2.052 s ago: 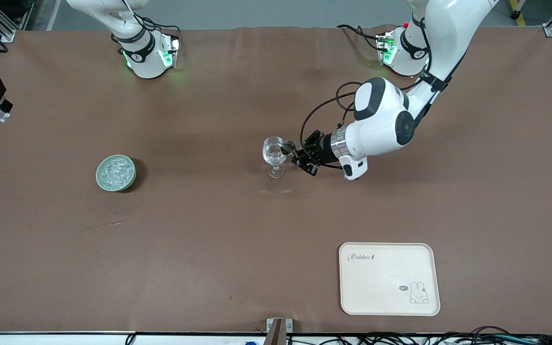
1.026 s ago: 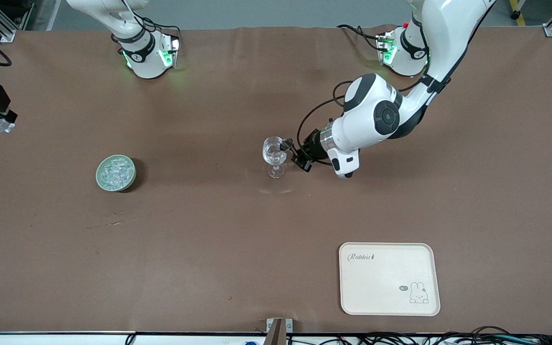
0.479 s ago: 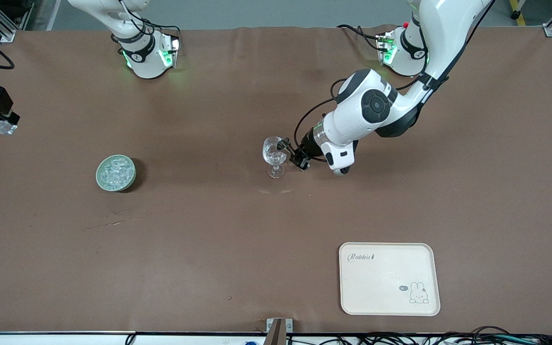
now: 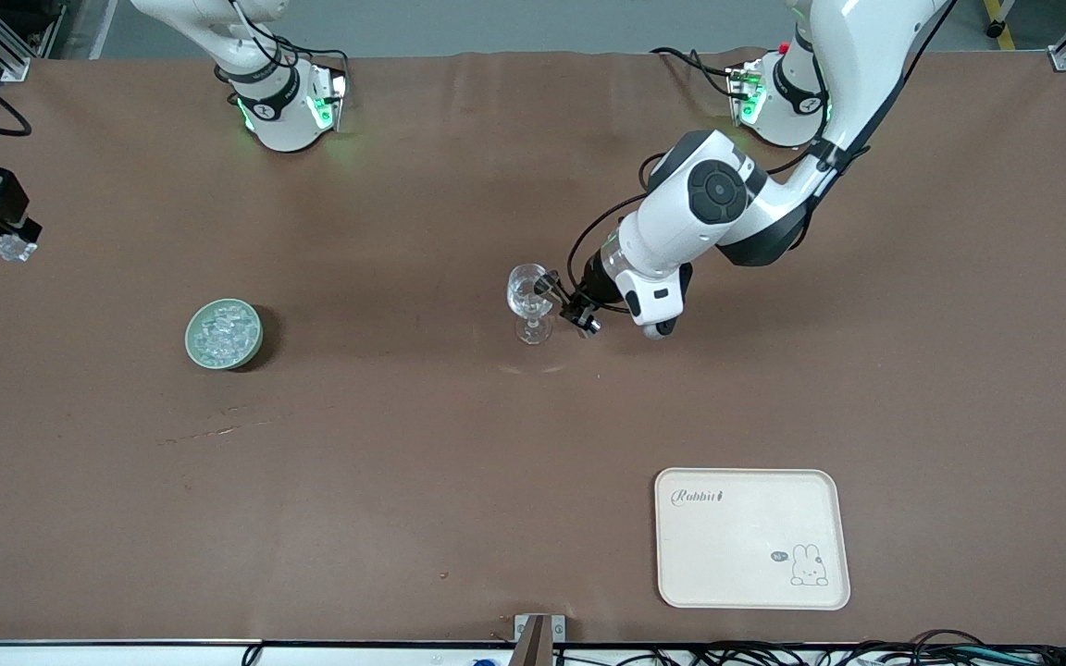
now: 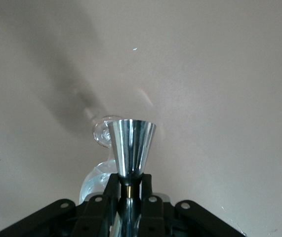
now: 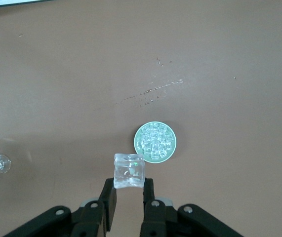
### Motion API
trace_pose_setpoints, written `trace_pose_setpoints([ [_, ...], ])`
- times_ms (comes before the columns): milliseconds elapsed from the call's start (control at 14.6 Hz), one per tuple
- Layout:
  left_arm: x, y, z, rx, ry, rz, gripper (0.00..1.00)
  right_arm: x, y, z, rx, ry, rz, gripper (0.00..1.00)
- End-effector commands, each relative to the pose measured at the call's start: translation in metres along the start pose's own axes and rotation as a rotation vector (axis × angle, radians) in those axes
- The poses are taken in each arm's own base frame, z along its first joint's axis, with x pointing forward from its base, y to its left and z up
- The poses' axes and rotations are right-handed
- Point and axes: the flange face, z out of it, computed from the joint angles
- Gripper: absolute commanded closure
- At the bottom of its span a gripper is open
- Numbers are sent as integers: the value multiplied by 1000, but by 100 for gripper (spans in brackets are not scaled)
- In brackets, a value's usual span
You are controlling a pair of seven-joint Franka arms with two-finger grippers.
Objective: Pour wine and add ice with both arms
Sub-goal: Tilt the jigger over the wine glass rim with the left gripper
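Left tool [image 4: 559, 298] swung its jigger [image 5: 131, 148] over one glass [image 4: 527, 294].

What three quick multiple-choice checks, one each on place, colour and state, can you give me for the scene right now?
1. Where is the tray?
A. Nearer the front camera than the glass
B. Under the bowl
C. Touching the glass

2. What colour is the bowl holding the ice?
A. Red
B. Pale green
C. Black

3. What does the right end effector hold?
A. Nothing
B. The glass
C. An ice cube

Answers:
1 A, it lies lower than the glass in the front view.
2 B, its rim shows green.
3 C, the ice cube sits between its fingers.
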Motion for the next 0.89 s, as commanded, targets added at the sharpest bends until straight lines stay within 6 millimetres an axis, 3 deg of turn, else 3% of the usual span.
trace_pose_setpoints([
  [0, -9, 3, 1, -13, 15, 9, 100, -2, -6, -2, 14, 2, -7, 99],
  [821, -9, 5, -11, -9, -71, -77, 100, -2, -9, -2, 15, 2, -10, 99],
])
